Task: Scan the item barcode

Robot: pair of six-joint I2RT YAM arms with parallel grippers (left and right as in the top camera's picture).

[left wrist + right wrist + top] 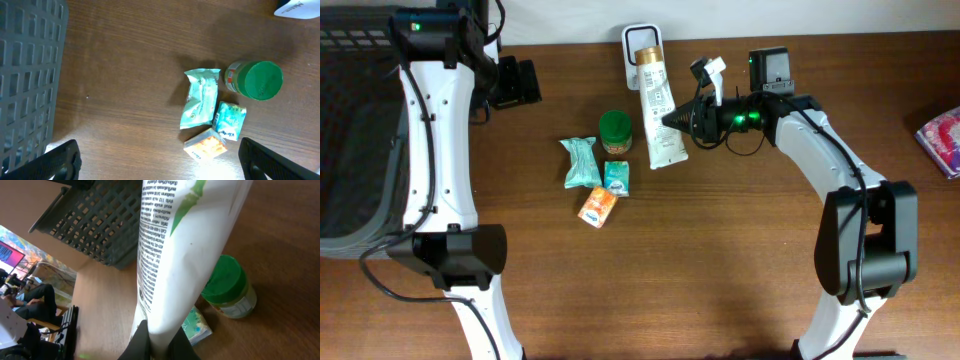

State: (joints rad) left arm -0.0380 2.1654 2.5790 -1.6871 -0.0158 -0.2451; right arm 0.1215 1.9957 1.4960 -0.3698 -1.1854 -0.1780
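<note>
- A dark brown wooden table [720, 250] is carrying everything, with a pale wall [820, 15] running along its far edge and a grey plastic lattice basket [350, 120] sitting at the left.
- Seated people [30, 300] are showing beyond the table in the right wrist view.
- The right gripper [670, 120] is clamping the white plastic tube with a gold cap [658, 105] near the table's far middle.
- The tube's long axis is running far-to-near, its cap pointing toward the wall.
- The left gripper [528, 82] is hovering with its jaws spread wide, holding nothing.

The jar [615, 132] stands just left of the tube [658, 112]. Three packets [616, 177] lie nearer the robot, before the jar. The basket [350, 130] occupies the table's [720, 260] far left.
</note>
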